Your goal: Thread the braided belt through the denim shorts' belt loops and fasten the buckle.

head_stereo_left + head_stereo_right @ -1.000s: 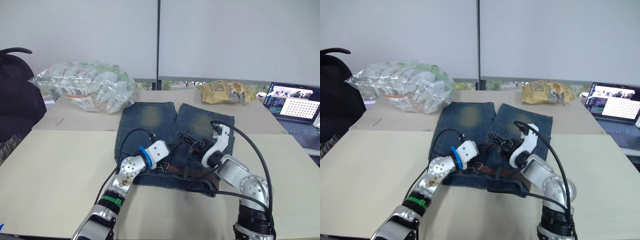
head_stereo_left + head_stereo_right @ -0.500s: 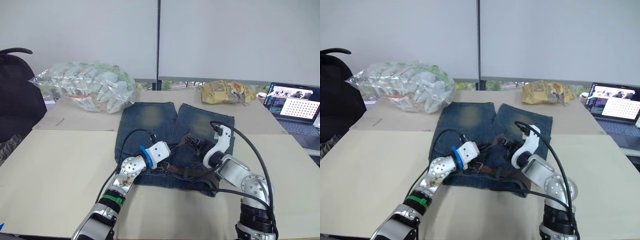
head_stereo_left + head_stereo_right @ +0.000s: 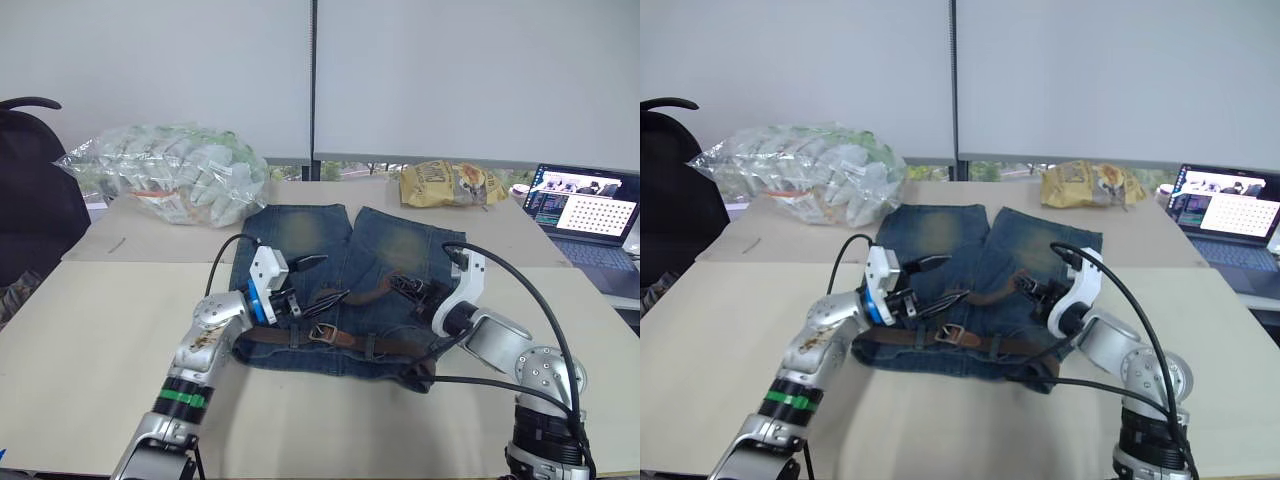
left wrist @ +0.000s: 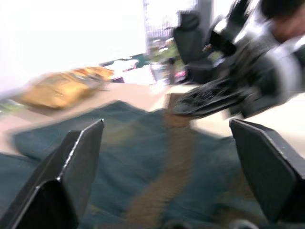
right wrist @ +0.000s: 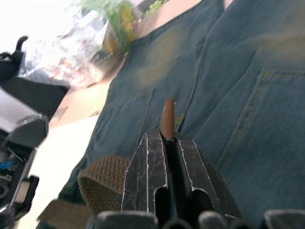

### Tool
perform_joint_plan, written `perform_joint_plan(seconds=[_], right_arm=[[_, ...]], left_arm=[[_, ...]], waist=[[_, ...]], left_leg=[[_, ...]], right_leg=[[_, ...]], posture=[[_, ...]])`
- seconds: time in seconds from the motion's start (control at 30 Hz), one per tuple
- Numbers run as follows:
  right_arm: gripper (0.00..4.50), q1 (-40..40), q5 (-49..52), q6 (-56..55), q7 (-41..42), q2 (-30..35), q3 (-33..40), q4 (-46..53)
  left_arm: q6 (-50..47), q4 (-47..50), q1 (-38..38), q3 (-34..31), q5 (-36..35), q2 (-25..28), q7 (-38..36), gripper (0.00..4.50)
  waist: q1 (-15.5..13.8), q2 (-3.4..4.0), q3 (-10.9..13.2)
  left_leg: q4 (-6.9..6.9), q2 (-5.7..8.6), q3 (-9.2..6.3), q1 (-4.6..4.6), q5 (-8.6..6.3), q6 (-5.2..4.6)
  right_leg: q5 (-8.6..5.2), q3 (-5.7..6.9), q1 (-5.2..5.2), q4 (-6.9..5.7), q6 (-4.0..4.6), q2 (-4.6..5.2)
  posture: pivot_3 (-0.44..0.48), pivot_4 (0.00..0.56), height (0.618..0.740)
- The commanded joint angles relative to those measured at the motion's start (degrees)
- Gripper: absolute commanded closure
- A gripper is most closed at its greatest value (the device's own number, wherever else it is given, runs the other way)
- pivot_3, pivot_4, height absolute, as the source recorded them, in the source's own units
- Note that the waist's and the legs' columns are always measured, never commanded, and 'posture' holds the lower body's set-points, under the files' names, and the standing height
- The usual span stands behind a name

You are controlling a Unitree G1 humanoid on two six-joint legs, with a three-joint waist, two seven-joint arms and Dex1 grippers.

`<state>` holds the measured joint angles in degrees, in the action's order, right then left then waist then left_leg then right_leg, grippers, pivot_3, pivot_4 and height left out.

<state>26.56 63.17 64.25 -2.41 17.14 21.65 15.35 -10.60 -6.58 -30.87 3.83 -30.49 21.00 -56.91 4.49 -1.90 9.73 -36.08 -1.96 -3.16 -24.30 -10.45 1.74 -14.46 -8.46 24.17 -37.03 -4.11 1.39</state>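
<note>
Braided belt (image 3: 345, 340) looks limp (grip its stiff tip): right gripper (image 5: 167, 138) pinches it, left gripper (image 3: 318, 280) gapes

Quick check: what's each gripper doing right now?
Left gripper: open, empty, above the denim shorts.
Right gripper: shut on the braided belt tip.

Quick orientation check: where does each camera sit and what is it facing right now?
Head stereo pair: looks forward and down on the denim shorts, both arms in view.
Left wrist: looks along the open left gripper across the shorts at the right gripper.
Right wrist: looks along the right gripper, shut on the braided belt.
Shared: shorts and belt show in all views.
</note>
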Motion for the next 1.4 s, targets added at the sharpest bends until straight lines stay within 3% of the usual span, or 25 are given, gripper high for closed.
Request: perform_joint_plan(seconds=[0.03,0.23,0.4,0.43,0.63,1.13,1.4], right_arm=[[4.5,-0.1,7.32,1.88,-0.43,3.04,3.86,1.97],[4.5,-2.23,13.84,3.7,0.43,9.84,4.99,2.4],[4.5,-3.06,13.85,4.55,4.24,18.2,4.14,2.4],[4.5,-3.1,13.31,4.56,5.1,19.55,3.68,2.51],[4.5,-4.37,7.31,3.49,10.04,24.77,-1.88,4.98],[4.5,-5.2,2.98,2.18,13.23,22.85,-4.27,5.84],[4.5,-5.32,2.14,2.66,13.82,23.14,-3.47,5.82]], left_arm=[[-6.46,2.71,0.18,-5.26,-6.49,0.55,0.6,0.61],[-8.33,-0.34,-0.35,-9.45,-8.28,-3.09,4.48,2.59],[-4.32,-4.49,0.31,-5.41,-2.03,-3.6,1.73,4.3],[-3.17,-5.47,0.2,-4.58,-0.66,-3.51,0.98,4.45],[2.94,-10.62,-0.24,-1.21,5.49,-3.28,-2.85,4.45],[6.32,-13.67,-1.09,2.82,11.94,-3.22,-7.22,4.45],[6.65,-22.86,-3.56,10.09,23.1,-1.56,-5.32,4.45]], waist=[[-0.25,0.01,0.01],[-0.64,0.0,0.01],[-0.59,0.01,0.01],[-0.55,0.01,0.01],[-0.54,0.01,0.0],[-0.69,0.01,0.0],[-0.69,0.02,-0.01]], left_leg=[[-0.01,0.0,-0.01,0.0,0.0,0.0],[-0.11,0.02,-0.01,-0.01,0.01,-0.02],[-0.11,0.04,0.01,0.0,0.01,-0.02],[-0.12,0.02,0.02,-0.01,0.01,-0.02],[-0.11,0.02,0.03,0.01,0.02,-0.02],[-0.15,0.04,0.04,-0.02,0.01,-0.03],[-0.16,0.04,0.03,0.07,0.01,-0.03]], right_leg=[[0.0,0.01,0.01,0.0,0.0,0.0],[0.0,0.04,-0.06,0.01,0.0,0.02],[0.0,0.02,-0.06,0.02,0.0,0.02],[0.0,0.02,-0.05,0.02,0.0,0.01],[0.0,0.0,-0.05,0.02,0.01,-0.01],[0.01,-0.02,-0.05,0.02,-0.01,0.02],[0.01,-0.01,-0.16,0.01,-0.01,0.02]], posture=[[0.0,0.15,0.74],[0.0,0.15,0.74],[0.0,0.15,0.74],[0.0,0.15,0.74],[0.0,0.15,0.74],[0.0,0.15,0.74],[0.0,0.15,0.74]])
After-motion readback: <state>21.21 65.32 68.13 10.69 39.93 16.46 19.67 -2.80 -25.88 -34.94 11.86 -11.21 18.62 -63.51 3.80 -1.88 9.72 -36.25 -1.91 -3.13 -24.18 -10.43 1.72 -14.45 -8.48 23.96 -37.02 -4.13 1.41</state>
